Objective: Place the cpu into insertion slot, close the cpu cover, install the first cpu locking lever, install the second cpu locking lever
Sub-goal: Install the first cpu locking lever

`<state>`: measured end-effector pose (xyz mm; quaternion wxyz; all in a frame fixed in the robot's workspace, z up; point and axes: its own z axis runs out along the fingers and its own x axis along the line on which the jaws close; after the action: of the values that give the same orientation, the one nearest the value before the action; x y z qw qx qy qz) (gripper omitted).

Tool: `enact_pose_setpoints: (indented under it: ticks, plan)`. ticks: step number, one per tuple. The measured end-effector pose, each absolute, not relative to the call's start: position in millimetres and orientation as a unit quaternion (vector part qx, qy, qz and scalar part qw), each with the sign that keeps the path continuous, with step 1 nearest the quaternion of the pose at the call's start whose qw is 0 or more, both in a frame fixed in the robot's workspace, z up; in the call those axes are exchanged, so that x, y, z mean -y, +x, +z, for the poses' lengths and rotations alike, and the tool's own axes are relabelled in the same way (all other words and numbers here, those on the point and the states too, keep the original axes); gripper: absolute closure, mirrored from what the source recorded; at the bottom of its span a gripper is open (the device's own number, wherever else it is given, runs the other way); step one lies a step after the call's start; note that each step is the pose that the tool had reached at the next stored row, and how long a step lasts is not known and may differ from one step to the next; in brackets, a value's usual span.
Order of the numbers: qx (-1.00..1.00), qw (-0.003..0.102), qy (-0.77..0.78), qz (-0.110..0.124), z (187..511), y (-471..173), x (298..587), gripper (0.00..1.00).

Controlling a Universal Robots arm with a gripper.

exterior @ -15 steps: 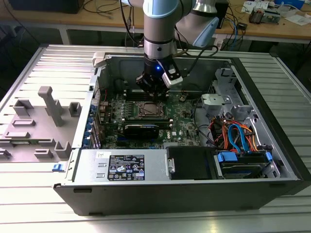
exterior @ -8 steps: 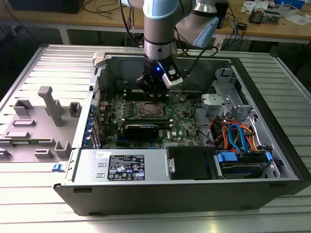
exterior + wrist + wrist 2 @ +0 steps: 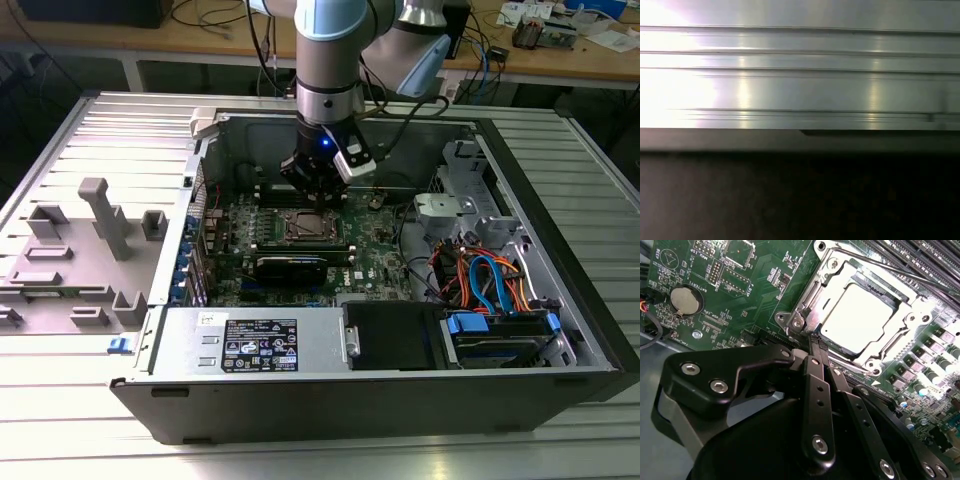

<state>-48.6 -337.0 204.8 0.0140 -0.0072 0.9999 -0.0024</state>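
Our black gripper [image 3: 814, 346] with fingers pressed together, tips at the edge of the silver cpu cover [image 3: 832, 277], closed over the dull-silver square cpu [image 3: 865, 317].

A ribbed aluminium worktable [image 3: 60, 440] fills the foreground under bright glare, while a long wooden bench [image 3: 590, 62] strewn with cables [image 3: 215, 15] crosses the back above dim floor.
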Motion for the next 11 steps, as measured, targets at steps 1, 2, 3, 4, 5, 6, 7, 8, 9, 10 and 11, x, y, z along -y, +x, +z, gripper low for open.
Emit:
enact_pose_setpoints:
  ticks: [1,2,3,4,5,6,7,8,9,10,11]
  plan:
    - [-1.0,0.014,-0.007,-0.002,206.1,-48.5,336.8,0.89]
    - [-1.0,0.014,-0.007,-0.003,208.1,-48.5,337.0,0.89]
    - [-1.0,0.014,-0.007,-0.003,209.3,-48.7,337.2,0.89]
    - [-1.0,0.014,-0.007,-0.003,209.9,-48.7,337.2,0.89]
    - [-1.0,0.014,-0.007,-0.003,210.6,-48.7,337.2,0.89]
    - [-1.0,0.014,-0.007,-0.002,210.9,-48.9,337.2,0.89]
    - [-1.0,0.014,-0.007,-0.001,211.0,-49.9,337.2,0.89]
    - [-1.0,0.014,-0.007,0.001,211.0,-51.9,337.2,0.89]
    - [-1.0,0.014,-0.007,0.003,211.0,-54.5,337.2,0.89]
    - [-1.0,0.014,-0.007,0.004,211.1,-55.7,337.2,0.89]
    - [-1.0,0.014,-0.007,0.005,211.0,-57.0,337.2,0.89]
